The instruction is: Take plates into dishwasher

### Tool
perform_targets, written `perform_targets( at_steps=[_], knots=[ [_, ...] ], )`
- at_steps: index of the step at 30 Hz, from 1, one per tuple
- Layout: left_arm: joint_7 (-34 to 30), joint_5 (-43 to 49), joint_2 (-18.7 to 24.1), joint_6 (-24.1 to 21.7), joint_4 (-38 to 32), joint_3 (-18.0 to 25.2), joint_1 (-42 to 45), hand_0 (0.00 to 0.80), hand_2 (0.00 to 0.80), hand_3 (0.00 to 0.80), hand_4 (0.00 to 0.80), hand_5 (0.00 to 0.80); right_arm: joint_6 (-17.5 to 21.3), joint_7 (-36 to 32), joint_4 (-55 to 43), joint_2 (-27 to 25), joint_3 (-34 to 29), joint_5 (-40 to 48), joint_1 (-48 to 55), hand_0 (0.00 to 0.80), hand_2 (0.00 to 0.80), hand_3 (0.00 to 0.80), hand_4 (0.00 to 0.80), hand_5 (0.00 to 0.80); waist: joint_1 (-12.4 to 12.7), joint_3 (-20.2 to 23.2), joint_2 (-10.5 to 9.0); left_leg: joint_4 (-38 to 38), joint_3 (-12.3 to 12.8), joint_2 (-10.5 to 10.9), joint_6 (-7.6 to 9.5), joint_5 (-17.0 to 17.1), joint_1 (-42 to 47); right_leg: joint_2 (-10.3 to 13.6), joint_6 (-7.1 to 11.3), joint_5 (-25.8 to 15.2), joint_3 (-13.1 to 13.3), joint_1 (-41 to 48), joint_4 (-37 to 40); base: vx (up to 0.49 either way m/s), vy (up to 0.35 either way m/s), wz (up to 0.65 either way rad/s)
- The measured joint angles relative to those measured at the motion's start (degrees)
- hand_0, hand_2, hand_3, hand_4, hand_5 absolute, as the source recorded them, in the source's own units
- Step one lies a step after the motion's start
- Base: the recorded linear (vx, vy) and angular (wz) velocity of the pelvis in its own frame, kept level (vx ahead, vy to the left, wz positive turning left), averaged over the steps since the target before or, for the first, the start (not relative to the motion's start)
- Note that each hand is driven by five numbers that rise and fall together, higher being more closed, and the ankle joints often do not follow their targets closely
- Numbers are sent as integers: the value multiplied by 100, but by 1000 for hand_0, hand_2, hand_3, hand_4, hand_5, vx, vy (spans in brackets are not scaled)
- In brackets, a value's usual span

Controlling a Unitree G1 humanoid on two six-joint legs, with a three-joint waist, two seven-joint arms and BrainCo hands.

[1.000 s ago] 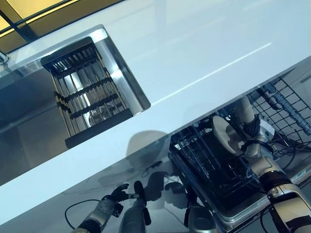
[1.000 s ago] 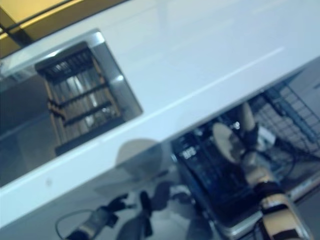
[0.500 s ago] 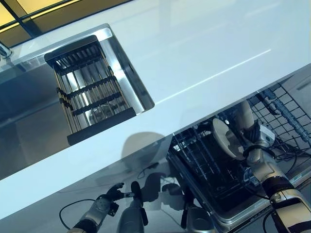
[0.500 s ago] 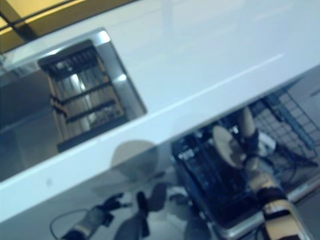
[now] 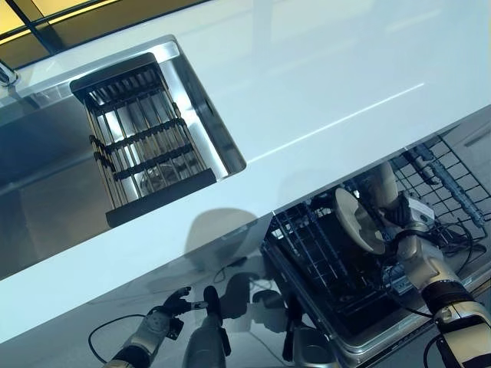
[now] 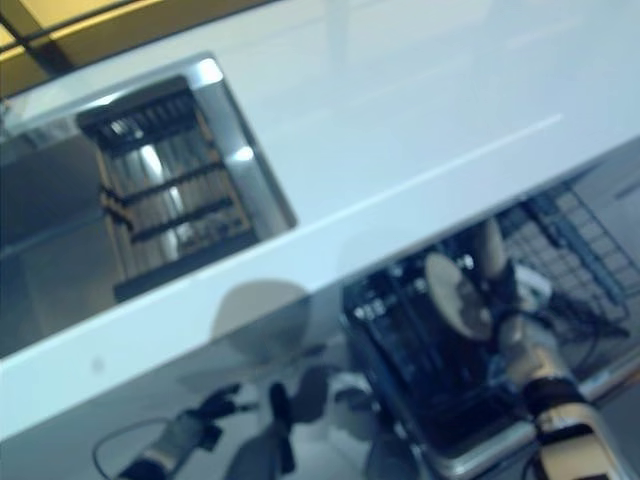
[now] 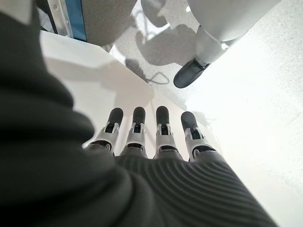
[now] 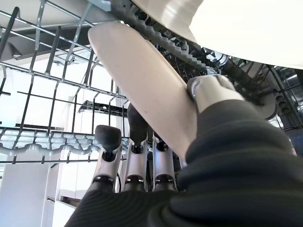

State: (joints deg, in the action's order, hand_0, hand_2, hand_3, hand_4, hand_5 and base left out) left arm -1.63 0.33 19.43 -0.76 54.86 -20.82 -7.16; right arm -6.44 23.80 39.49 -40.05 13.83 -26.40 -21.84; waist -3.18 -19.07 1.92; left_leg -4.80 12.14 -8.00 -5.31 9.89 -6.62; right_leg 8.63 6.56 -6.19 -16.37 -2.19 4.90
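A sink [image 5: 201, 115] is set into the bench [image 5: 307, 84] at its left, with a slatted rack [image 5: 142, 146] inside. Below the bench's near edge, at right, sits the dishwasher rack [image 5: 330, 264], a plate [image 5: 359, 221] standing on edge in it.

We're seeing a glossy white countertop [image 5: 322, 84], a shiny brushed-metal sink [image 5: 201, 126] rim, a matt cream plate [image 5: 359, 221], and dark wire dishwasher rack [image 5: 322, 257] looking plastic-coated.

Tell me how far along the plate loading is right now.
Nearly loaded: the right robot hand pinches a round beige plate on edge over the dark wire dishwasher rack, not yet seated or released. Another plate shows there. The black slatted sink rack looks empty. The left robot hand hangs idle.
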Motion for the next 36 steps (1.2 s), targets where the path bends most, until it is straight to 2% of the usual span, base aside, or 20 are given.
perform_targets(
  at_steps=[10,14,36],
  knots=[
    [-3,131,202,2,-2,46,8,0,0,0,0,0,112,-219,-54,-150,-72,-171,233,800,800,800,800,800,102,-37,-192,0,-31,4,3,1,14,0,1,1,-3,38,2,4,-3,1],
    [-5,143,205,3,-2,186,19,0,0,0,0,0,124,-278,-51,-151,-95,-243,247,800,800,800,800,800,101,-36,-203,0,-45,5,4,2,15,-3,1,1,-4,49,2,3,-2,1],
    [-17,299,212,-7,2,246,51,0,0,0,0,0,393,-717,-126,-386,-206,-674,409,800,800,800,800,800,109,-39,-278,0,-55,7,15,-4,76,-3,2,3,-5,122,3,0,0,0]
  ],
)
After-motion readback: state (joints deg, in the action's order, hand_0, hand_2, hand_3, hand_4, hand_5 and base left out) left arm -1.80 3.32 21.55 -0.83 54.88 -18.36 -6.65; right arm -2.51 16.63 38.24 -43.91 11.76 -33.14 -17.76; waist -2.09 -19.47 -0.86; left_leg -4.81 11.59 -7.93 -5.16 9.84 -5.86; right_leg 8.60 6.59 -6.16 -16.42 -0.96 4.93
